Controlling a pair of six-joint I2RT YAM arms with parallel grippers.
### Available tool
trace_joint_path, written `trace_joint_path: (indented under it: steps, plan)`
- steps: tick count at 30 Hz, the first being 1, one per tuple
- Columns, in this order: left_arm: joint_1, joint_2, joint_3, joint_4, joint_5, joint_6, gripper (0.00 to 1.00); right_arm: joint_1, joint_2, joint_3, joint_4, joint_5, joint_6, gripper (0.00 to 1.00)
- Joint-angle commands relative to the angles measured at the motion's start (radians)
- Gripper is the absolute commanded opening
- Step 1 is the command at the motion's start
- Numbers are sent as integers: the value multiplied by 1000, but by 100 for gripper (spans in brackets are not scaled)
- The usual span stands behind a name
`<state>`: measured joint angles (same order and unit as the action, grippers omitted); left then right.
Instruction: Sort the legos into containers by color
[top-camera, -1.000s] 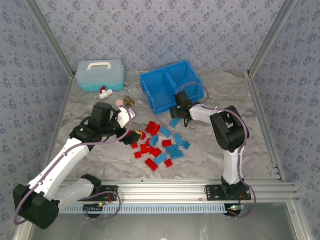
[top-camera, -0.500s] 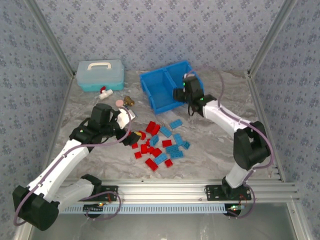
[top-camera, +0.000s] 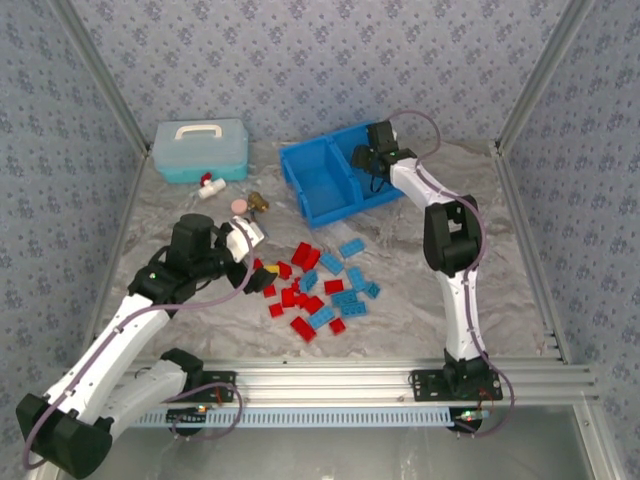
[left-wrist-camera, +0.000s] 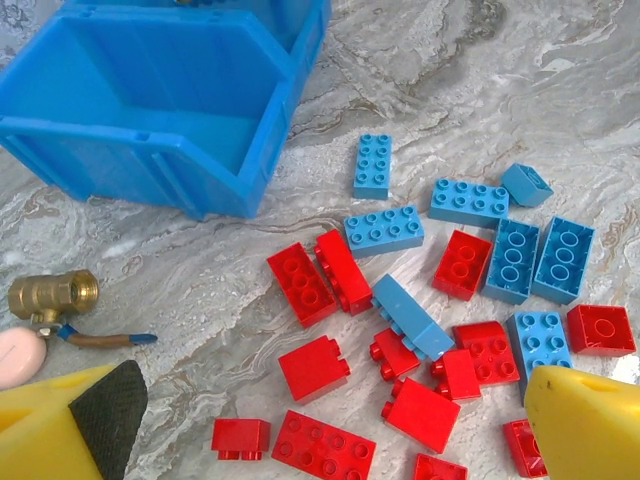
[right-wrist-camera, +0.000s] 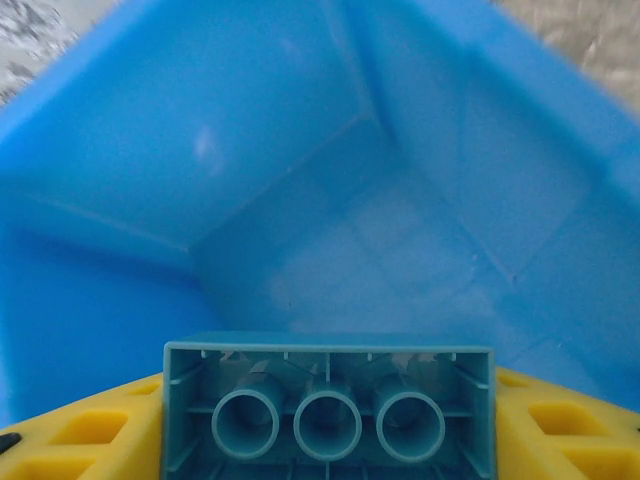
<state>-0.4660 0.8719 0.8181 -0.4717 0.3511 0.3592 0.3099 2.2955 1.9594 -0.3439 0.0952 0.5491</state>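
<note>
Right fingers (right-wrist-camera: 560, 430) clamping a blue brick (right-wrist-camera: 330, 410) above the right compartment (right-wrist-camera: 300, 150), left fingers (left-wrist-camera: 585, 425) wide. Drop step; needs release.

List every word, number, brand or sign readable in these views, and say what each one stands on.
No text can be read in any view.
Bricks: any embossing on the studs is too small to read.
Bin, case, held brick: no label or number is visible.
</note>
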Motion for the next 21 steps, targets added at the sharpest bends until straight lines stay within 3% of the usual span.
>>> trace_joint_path:
  steps: [1,4,13,21]
  plan:
    - [-3,-7,-1,22,5,17,99,2,-14,62,-60,-9,72,66]
    - [-3,-7,-2,28,9,11,99,3,-38,62,-74,0,72,77]
    - [-3,0,-6,39,8,4,99,6,-229,-33,-77,7,6,78]
    - [0,-9,-24,50,64,25,99,137,-673,-608,-60,0,-183,80]
